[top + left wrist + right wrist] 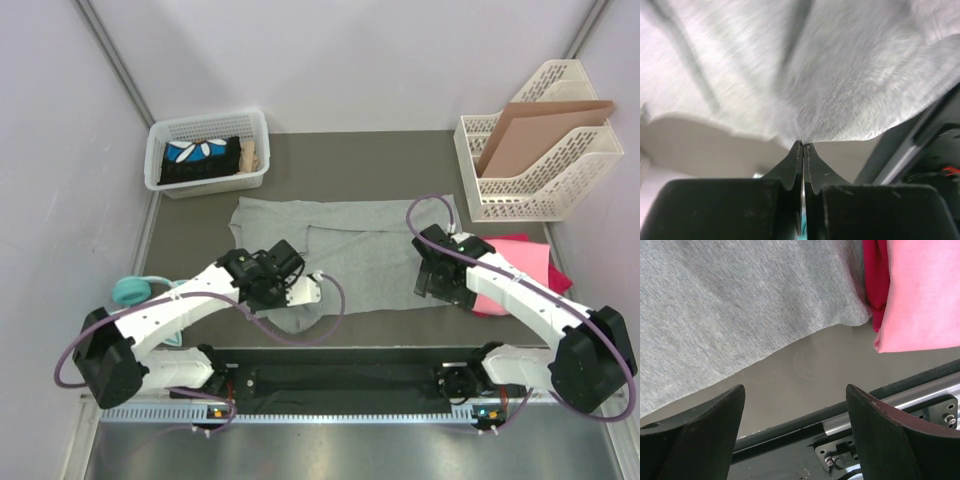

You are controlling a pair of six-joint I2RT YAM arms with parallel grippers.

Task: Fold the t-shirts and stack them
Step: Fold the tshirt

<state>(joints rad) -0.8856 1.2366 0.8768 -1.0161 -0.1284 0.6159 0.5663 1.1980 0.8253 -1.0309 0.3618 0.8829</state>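
Observation:
The heather grey t-shirt (pixel 370 250) lies spread across the middle of the table. Its near hem (pixel 815 75) is bunched and lifted at the left. My left gripper (pixel 290 262) is shut on that hem, and the fingertips (pixel 803 144) meet with cloth pinched between them. My right gripper (pixel 440 285) stands open over bare table just off the grey tee's near right corner (pixel 740 305), with nothing between its fingers (pixel 795 387). A bright pink tee (pixel 512 268) lies folded to the right on a magenta one (pixel 558 278). Both show in the right wrist view, the pink (pixel 925 290) and the magenta (pixel 875 275).
A white basket (pixel 160 135) at the back left holds dark cloth with a blue and white print. A white file rack (pixel 540 195) at the back right holds a brown cardboard sheet (pixel 540 125). Teal headphones (pixel 135 290) lie by the left arm. A black rail (pixel 340 375) runs along the near edge.

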